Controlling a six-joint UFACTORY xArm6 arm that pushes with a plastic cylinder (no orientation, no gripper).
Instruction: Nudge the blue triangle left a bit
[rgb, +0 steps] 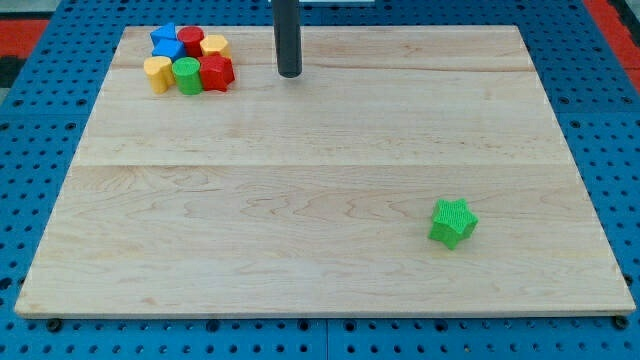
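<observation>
The blue triangle (166, 48) sits near the board's top left corner, at the far left of a tight cluster of blocks. Another blue block (163, 33) touches it just below; their shapes are hard to tell apart. My tip (289, 74) rests on the board to the right of the cluster. It is about a block's width clear of the red block (217, 72) and well right of the blue triangle, with other blocks in between.
The cluster also holds a red cylinder (190, 40), a yellow hexagon (215, 45), a yellow heart-like block (157, 73) and a green cylinder (187, 75). A green star (453, 222) lies alone at the lower right. The wooden board (320, 200) lies on a blue pegboard.
</observation>
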